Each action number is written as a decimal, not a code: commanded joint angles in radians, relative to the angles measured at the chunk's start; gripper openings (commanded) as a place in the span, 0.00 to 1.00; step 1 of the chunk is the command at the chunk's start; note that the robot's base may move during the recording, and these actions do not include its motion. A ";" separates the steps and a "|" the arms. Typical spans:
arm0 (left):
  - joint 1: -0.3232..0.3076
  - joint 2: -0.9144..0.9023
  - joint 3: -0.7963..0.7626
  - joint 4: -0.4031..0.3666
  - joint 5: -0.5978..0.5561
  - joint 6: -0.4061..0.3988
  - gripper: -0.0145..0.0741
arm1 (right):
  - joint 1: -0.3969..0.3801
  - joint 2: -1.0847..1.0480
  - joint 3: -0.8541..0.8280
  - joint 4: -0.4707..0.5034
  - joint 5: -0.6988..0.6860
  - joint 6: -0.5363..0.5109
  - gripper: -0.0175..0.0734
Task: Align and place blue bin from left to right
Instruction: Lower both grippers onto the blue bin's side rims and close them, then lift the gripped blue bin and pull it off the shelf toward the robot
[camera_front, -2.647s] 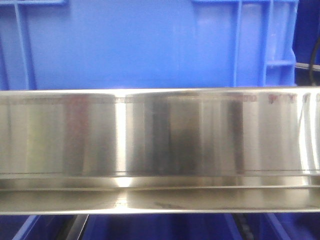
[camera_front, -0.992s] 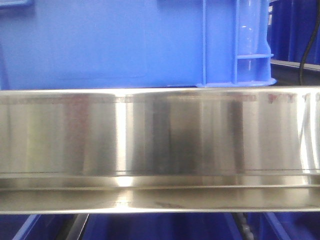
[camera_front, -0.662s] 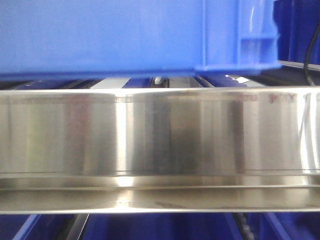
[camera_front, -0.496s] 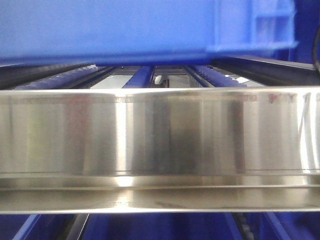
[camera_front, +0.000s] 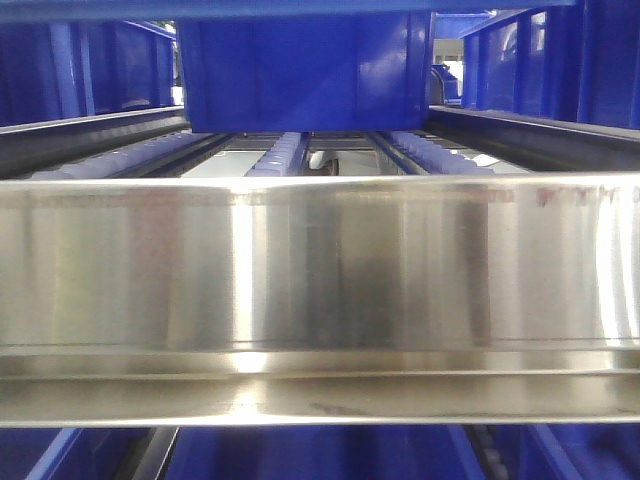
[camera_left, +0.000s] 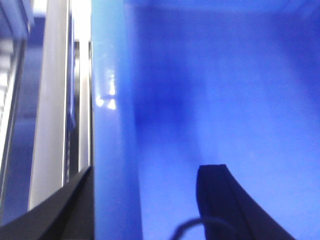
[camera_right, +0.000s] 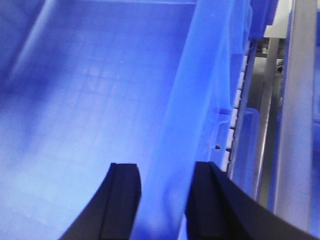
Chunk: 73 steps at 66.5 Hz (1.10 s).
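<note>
Your right gripper (camera_right: 165, 170) pinches a side wall of the blue bin (camera_right: 90, 100), one finger inside and one outside. Your left gripper (camera_left: 150, 172) straddles another wall with its fingers set wider, and you cannot tell whether it presses. The bin's bare floor fills much of both wrist views. In the front view, the steel rail (camera_front: 320, 280) spans 9 to 3 o'clock. Beyond it, at 12 o'clock, a darker blue crate (camera_front: 300, 70) sits over the roller tracks (camera_front: 280, 155), and whether it is the same bin is unclear. White rollers (camera_right: 239, 107) run at 3 o'clock of the pinched wall.
</note>
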 joint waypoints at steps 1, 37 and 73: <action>-0.014 -0.034 -0.015 -0.080 -0.073 0.043 0.04 | -0.002 -0.019 -0.018 0.003 -0.099 -0.020 0.12; -0.014 -0.031 -0.015 -0.059 -0.138 0.043 0.04 | -0.002 -0.017 -0.018 0.003 -0.101 -0.020 0.12; -0.014 -0.031 -0.015 -0.059 -0.338 0.043 0.04 | -0.002 -0.017 -0.018 0.003 -0.101 -0.020 0.12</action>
